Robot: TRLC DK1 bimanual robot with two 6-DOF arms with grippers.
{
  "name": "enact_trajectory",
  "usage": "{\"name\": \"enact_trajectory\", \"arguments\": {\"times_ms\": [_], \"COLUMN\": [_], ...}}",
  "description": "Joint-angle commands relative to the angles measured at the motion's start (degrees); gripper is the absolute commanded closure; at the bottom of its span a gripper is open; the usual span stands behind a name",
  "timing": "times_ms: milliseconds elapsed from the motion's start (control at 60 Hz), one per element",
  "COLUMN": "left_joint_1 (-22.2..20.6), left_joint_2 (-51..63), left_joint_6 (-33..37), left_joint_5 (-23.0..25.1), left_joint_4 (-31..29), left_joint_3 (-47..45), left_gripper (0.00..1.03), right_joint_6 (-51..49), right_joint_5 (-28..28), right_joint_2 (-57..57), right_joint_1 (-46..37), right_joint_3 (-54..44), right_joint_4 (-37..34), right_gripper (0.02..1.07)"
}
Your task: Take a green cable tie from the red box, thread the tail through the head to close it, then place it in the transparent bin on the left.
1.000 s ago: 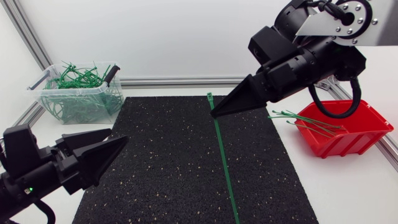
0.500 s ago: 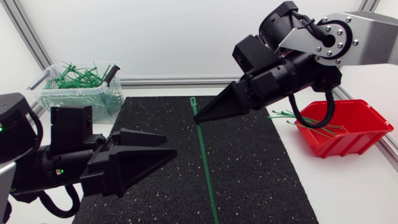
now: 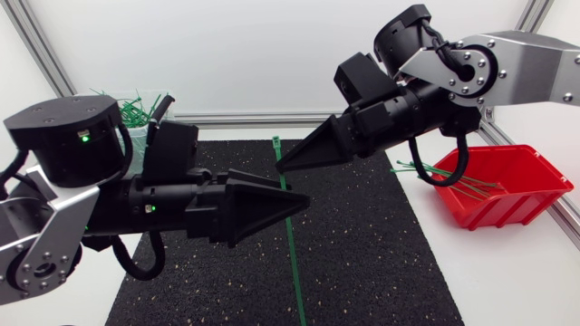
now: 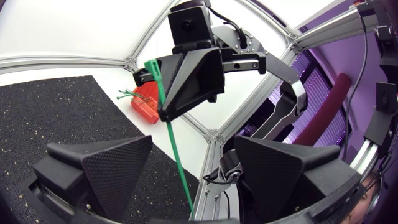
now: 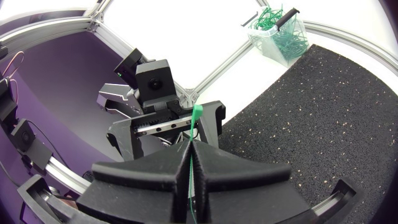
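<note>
My right gripper (image 3: 283,167) is shut on a long green cable tie (image 3: 292,244) just below its head. The tie hangs straight down over the black mat, above the middle of the table. My left gripper (image 3: 304,201) points right, its tips level with the tie's upper part. In the left wrist view its fingers stand wide apart and open (image 4: 193,142), with the tie (image 4: 171,137) running between them untouched. The right wrist view shows the right gripper's fingers (image 5: 191,146) pressed together on the tie, whose head (image 5: 196,113) sticks out ahead.
The red box (image 3: 530,201) with several green ties stands at the right. The transparent bin (image 3: 136,107) of closed ties sits at the back left, mostly hidden behind my left arm. A black mat (image 3: 372,263) covers the table's middle.
My left arm has swung up and right from the near left corner until its fingers flank the hanging tie. My right gripper has carried the tie somewhat to the left.
</note>
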Motion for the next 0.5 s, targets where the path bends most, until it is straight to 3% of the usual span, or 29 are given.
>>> {"name": "enact_trajectory", "arguments": {"times_ms": [0, 133, 200, 367, 467, 483], "left_joint_1": [-0.46, -0.38, -0.29, 0.15, 0.59, 0.68], "left_joint_2": [1.43, 1.87, 2.13, 2.48, 2.83, 2.92], "left_joint_6": [-1.16, -1.16, -1.25, -2.13, -2.39, -2.39], "left_joint_5": [0.92, 1.19, 1.54, 1.98, 1.89, 1.89], "left_joint_4": [1.3, 2.0, 2.18, 3.23, 3.58, 3.58], "left_joint_3": [1.45, 1.01, 0.93, 1.01, 1.28, 1.28], "left_gripper": [0.18, 0.3, 0.42, 0.52, 0.79, 0.8], "right_joint_6": [1.56, 1.56, 1.56, 1.56, 1.48, 1.48], "right_joint_5": [-0.33, -0.33, -0.33, -0.33, -0.33, -0.33], "right_joint_2": [1.13, 1.13, 1.39, 1.13, 0.6, 0.6], "right_joint_1": [-1.22, -2.27, -2.27, -1.92, -2.01, -2.01], "right_joint_3": [-1.53, -1.79, -1.79, -2.05, -2.58, -2.58], "right_joint_4": [1.18, 1.79, 1.79, 1.79, 1.88, 1.88], "right_gripper": [1.01, 1.01, 1.01, 1.01, 1.01, 1.01]}}
